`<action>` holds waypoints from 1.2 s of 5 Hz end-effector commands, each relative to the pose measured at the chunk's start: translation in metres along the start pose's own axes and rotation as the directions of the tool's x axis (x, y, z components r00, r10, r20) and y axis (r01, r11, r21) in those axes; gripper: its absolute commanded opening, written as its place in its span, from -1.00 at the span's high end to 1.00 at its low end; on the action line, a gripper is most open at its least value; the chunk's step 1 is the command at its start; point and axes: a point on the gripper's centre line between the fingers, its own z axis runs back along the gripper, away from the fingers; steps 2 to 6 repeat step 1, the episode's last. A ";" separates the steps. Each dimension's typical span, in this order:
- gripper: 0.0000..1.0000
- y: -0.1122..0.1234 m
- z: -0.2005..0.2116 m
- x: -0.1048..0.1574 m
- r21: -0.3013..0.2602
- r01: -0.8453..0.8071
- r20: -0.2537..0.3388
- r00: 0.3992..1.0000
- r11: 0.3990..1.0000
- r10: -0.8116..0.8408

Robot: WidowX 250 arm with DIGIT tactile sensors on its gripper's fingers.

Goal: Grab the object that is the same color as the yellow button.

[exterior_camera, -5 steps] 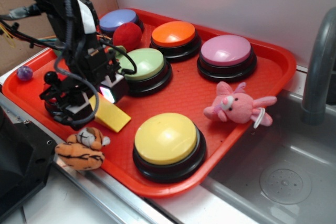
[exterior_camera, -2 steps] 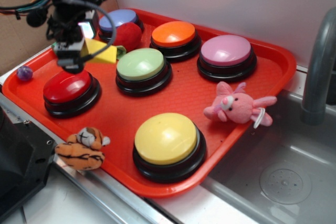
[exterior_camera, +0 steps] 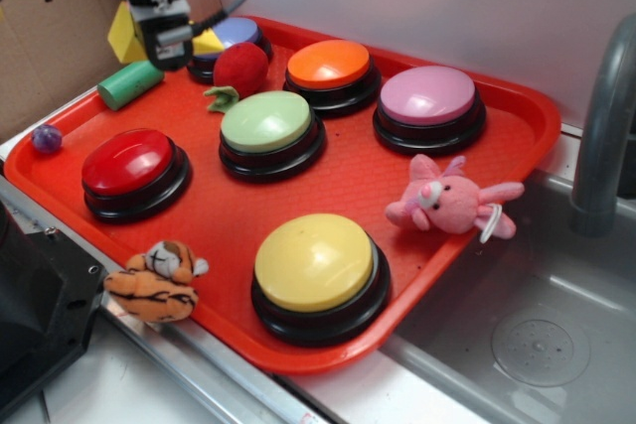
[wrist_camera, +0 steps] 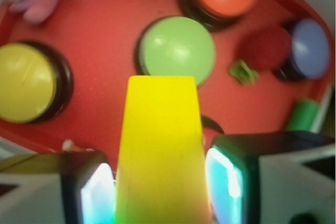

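Yellow wedge-shaped block [wrist_camera: 160,150] sits clamped in your gripper [exterior_camera: 164,32], lifted over the red plastic tray's [exterior_camera: 338,186] far-left corner, above a green cylinder [exterior_camera: 130,83] and blue dome button [exterior_camera: 237,33].

wedge [wrist_camera: 160,150] between pincer [exterior_camera: 164,22] fingers; above tray [exterior_camera: 328,186] | tiger [exterior_camera: 154,280] on tray edge

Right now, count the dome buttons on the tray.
6. Yellow button at the tray's near edge, red at left, green in the middle, and blue, orange and pink along the back. The end effector partly hides the blue one.
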 end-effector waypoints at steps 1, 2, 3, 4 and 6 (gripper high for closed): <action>1.00 0.003 0.019 0.005 0.006 -0.094 -0.009 0.995 0.996 0.094; 1.00 0.003 0.019 0.005 0.006 -0.094 -0.009 0.995 0.996 0.094; 1.00 0.003 0.019 0.005 0.006 -0.094 -0.009 0.995 0.996 0.094; 1.00 0.003 0.019 0.005 0.006 -0.094 -0.009 0.995 0.996 0.094; 1.00 0.003 0.019 0.005 0.006 -0.094 -0.009 0.995 0.996 0.094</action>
